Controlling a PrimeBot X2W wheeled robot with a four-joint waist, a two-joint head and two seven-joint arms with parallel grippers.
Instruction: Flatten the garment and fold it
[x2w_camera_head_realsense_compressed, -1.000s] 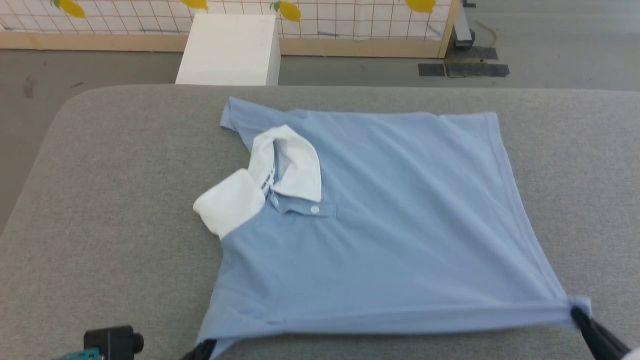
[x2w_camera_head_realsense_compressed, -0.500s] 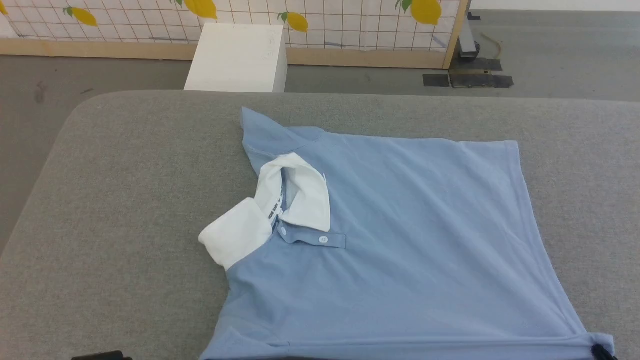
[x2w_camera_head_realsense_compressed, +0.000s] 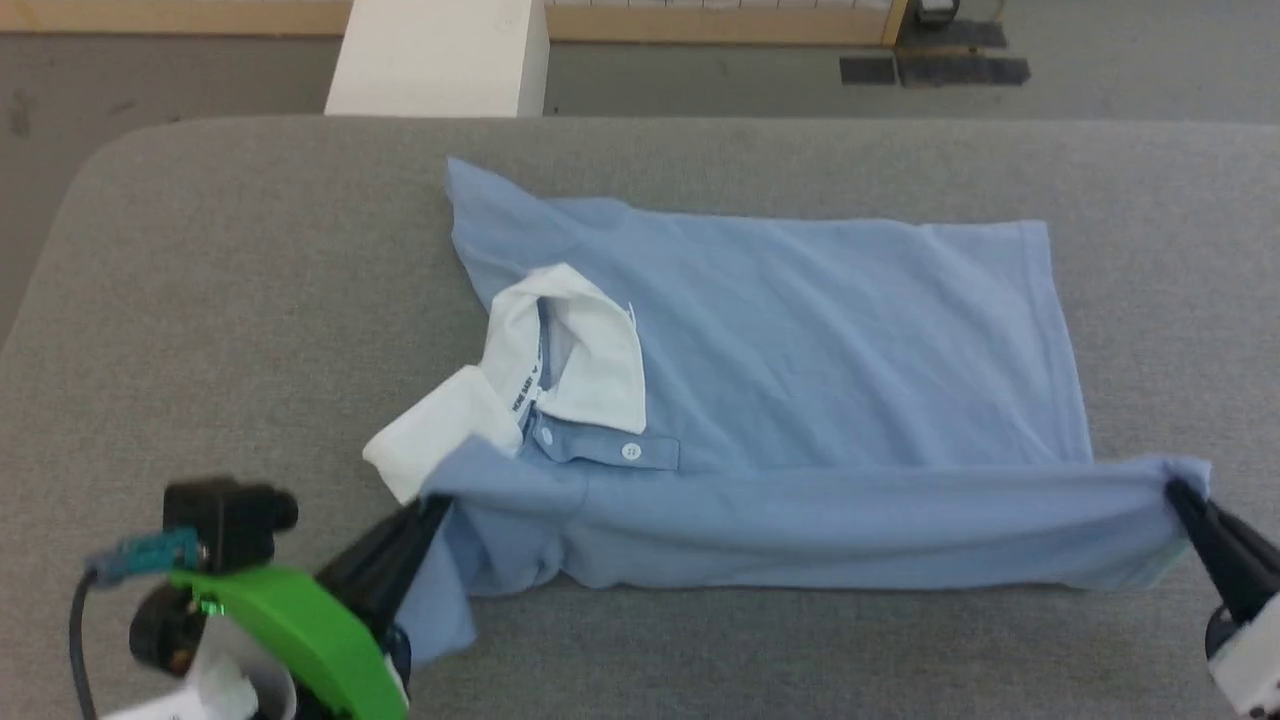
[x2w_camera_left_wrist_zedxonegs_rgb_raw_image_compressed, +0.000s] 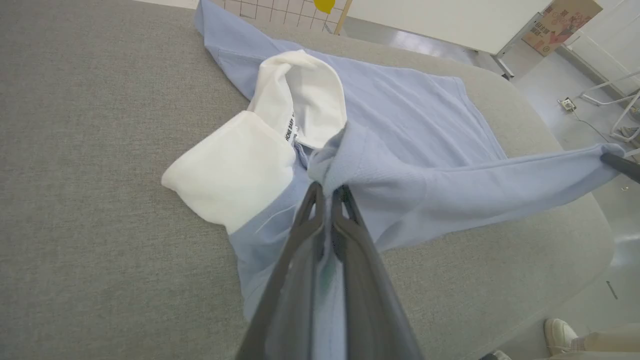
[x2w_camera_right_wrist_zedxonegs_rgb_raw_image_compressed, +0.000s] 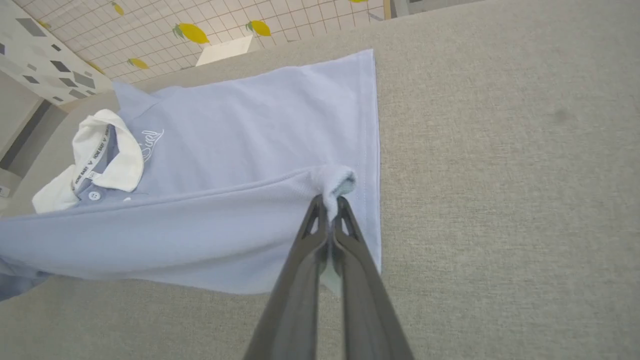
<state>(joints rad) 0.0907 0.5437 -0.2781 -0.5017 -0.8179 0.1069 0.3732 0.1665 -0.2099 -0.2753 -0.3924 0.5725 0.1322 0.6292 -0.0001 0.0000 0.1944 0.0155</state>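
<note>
- Grey fabric-covered table (x2w_camera_head_realsense_compressed: 200, 300) is noted as the work surface, with a white box (x2w_camera_head_realsense_compressed: 440, 60) beyond its far edge.
- Left claw (x2w_camera_left_wrist_zedxonegs_rgb_raw_image_compressed: 327, 189) is seen clamped tight on a bunched fold of the garment (x2w_camera_head_realsense_compressed: 800, 330); blue cloth is pinched at the tips and trails down between the two dark fingers.
- Right claw (x2w_camera_right_wrist_zedxonegs_rgb_raw_image_compressed: 330, 200) is likewise closed on the garment, with a small wad of a hem corner nipped at its tips.
- Between the two claws the near edge is held raised off the table and drawn into a long band, laid partway over the shirt body.
- Just beyond the left claw's tips the white collar (x2w_camera_left_wrist_zedxonegs_rgb_raw_image_compressed: 300, 95) is found standing open, a printed tape showing inside; a white fold (x2w_camera_left_wrist_zedxonegs_rgb_raw_image_compressed: 230, 170) lies just beside it.
- A button (x2w_camera_head_realsense_compressed: 630, 451) on the placket is seen just past the raised band.
- Farther out, the rest of the garment is spread flat on the table, one sleeve pointing toward the far edge.
- Well out from the left claw, past the table edge, a person's pale shoe (x2w_camera_left_wrist_zedxonegs_rgb_raw_image_compressed: 560, 334) is noted on the floor.
- Well beyond the right claw, a lemon-printed grid wall (x2w_camera_right_wrist_zedxonegs_rgb_raw_image_compressed: 190, 32) is seen.
</note>
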